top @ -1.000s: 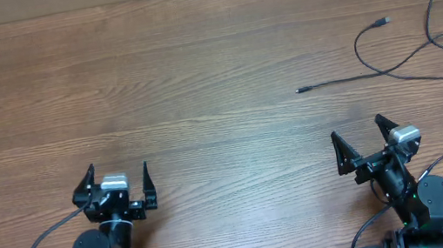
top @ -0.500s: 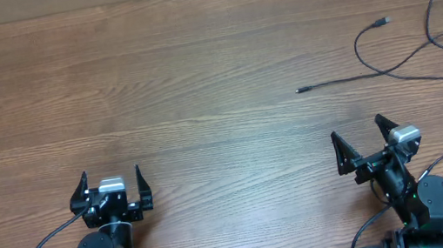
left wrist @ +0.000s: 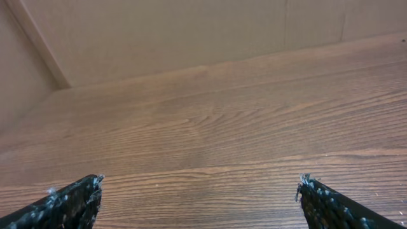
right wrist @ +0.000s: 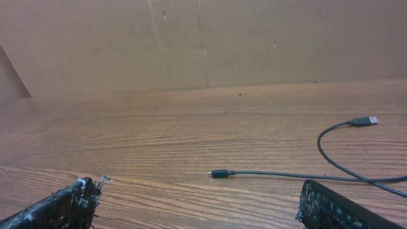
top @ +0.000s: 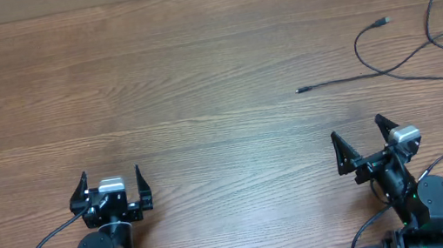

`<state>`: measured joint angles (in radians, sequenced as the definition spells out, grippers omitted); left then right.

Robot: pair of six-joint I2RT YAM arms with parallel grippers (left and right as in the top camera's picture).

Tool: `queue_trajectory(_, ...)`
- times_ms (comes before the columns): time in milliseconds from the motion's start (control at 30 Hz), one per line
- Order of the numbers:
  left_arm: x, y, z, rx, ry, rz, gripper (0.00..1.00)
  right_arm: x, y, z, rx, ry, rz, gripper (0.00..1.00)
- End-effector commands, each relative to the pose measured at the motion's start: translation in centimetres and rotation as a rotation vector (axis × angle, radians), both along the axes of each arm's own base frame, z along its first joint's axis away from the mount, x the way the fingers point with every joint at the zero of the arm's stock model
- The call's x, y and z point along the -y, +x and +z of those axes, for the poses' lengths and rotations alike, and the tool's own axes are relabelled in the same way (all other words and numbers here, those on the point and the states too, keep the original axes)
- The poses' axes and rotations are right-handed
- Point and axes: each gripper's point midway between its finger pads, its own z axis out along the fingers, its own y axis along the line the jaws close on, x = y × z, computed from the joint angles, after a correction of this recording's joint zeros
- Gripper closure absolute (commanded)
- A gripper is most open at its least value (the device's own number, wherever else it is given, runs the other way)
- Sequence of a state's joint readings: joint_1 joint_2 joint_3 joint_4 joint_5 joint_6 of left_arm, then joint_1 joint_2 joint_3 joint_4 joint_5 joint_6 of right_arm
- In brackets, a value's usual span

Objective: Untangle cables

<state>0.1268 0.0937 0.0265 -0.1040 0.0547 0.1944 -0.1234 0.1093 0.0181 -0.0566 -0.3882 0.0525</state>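
1. Overhead, cables (top: 338,82) sprawl at the table's (top: 194,58) far right.
2. Left gripper (top: 110,171) and right gripper (top: 356,127) gape empty, well apart from them.
3. I'd send the right one for the nearest plug end (top: 299,90), pinching low.

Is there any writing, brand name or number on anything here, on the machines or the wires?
None can be read. The wooden table, the cardboard wall, the cables, the left claw and the right claw show no words, labels or numbers in any view.
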Motion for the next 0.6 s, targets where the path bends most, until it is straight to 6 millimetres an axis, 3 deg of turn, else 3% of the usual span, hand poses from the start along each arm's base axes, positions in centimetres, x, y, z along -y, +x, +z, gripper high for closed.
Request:
queue_trajectory(0,-0.4,-0.1,-0.2,0.001,0.018,0.017,0.0,-0.1,0.0,-0.3,0.0,0.002,0.003,0.0)
queue_trajectory(300,-0.4,-0.1,-0.2,0.001,0.018,0.017,0.0,0.1,0.0,-0.3,0.001,-0.003,-0.008,0.0)
queue_trajectory(567,-0.4,-0.1,-0.2,0.001,0.018,0.017,0.0,4.1,0.6,-0.7,-0.017,-0.025,-0.242,0.0)
